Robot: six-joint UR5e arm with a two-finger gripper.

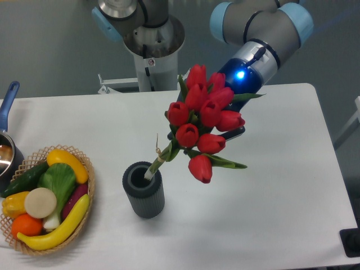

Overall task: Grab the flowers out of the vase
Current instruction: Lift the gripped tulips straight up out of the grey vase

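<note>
The flowers (202, 121) are a bunch of red closed tulips with green leaves. They lean up and to the right, and their pale tied stems are just above the mouth of the vase (144, 194). The vase is small, dark grey and ribbed, and stands upright on the white table. My gripper (236, 133) is behind the blooms at their right side, below the wrist with the blue light (243, 76). The tulips hide most of the gripper, so only a dark edge shows. I cannot see how the fingers hold the bunch.
A woven basket (89, 174) with fruit and vegetables stands at the front left. A pot with a blue handle (8, 112) is at the left edge. The robot base (151, 53) is at the back, and a dark object (351, 242) is at the front right corner.
</note>
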